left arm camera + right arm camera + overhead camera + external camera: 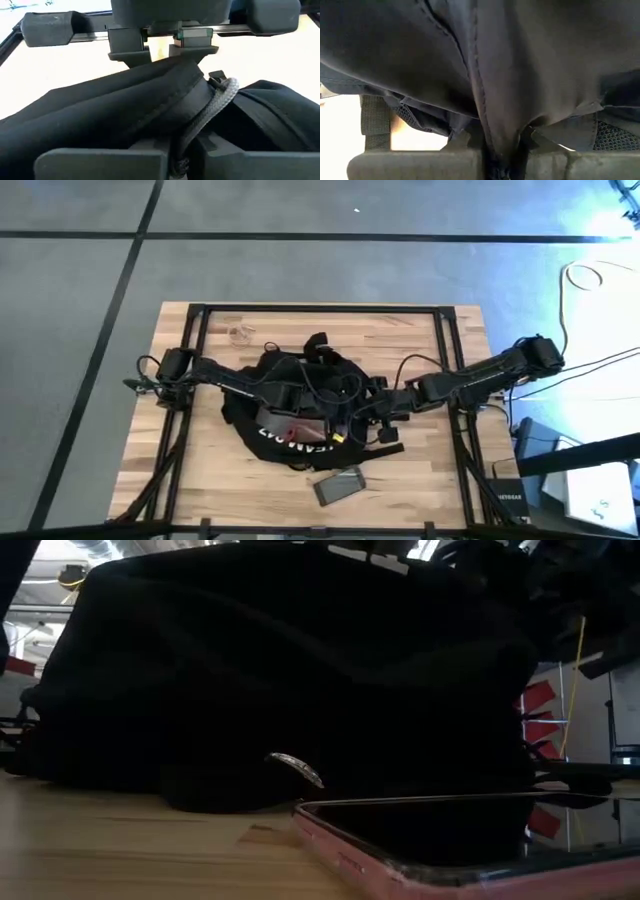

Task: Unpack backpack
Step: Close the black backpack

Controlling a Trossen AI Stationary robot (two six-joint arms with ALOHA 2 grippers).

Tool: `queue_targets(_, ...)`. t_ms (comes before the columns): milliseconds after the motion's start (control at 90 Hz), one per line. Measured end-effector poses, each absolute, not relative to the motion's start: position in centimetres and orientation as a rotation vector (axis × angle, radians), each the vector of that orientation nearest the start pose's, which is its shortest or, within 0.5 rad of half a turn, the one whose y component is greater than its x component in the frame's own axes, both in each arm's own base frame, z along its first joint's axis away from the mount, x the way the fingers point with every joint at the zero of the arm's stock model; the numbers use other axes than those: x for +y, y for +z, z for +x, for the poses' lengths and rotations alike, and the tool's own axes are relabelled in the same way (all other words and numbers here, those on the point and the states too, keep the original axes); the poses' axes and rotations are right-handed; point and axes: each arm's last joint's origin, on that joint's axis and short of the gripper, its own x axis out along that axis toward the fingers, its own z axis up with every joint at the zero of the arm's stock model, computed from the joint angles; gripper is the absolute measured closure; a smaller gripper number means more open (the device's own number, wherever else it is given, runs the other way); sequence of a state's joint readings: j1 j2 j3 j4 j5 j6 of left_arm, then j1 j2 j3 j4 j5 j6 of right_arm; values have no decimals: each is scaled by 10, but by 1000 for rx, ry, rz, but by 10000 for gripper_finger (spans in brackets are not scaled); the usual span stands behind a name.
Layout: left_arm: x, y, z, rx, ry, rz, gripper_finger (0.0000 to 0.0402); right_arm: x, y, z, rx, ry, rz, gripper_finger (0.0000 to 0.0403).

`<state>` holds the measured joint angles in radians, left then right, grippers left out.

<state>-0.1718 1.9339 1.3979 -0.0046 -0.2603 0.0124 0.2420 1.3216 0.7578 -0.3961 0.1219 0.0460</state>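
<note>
The black backpack (290, 408) lies on the middle of the wooden table, white lettering (290, 442) on its near side; it fills the low view (280, 670). Something red (300, 428) shows on top of it. My left gripper (300, 400) reaches in from the left and is shut on a grey cord (215, 107). My right gripper (362, 416) reaches in from the right and is shut on a fold of the bag (492, 125). The two grippers face each other closely above the bag. My left gripper pinches the grey cord (182, 150) between its two fingers. The cord runs along between the fingers. The bag's body rests on the table. My right gripper pinches a seamed fold of the backpack's fabric (494, 145) between its two fingers, coming from the table's right. The fabric rises from the fingers in drawn creases. Mesh (615, 135) and a strap (374, 122) hang beside the fold.
A phone in a pink case (340, 484) lies flat on the table just in front of the backpack, close to the low camera (470, 840). A small clear object (240, 335) sits at the far left. The black frame rails (320, 308) border the table.
</note>
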Motion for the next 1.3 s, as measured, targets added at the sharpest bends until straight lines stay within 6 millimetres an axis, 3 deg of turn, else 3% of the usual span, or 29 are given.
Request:
queue_targets(244, -73, 241, 415, 591, 174, 212, 398, 56, 200, 243, 952, 88, -134, 379)
queue_targets(444, -83, 255, 412, 520, 229, 256, 400, 56, 200, 242, 954, 87, -135, 379)
queue_targets(922, -101, 255, 406, 527, 222, 354, 392, 56, 200, 242, 954, 88, -136, 379)
queue_targets(1300, -103, 255, 407, 521, 161, 303, 376, 56, 200, 242, 956, 88, -136, 379)
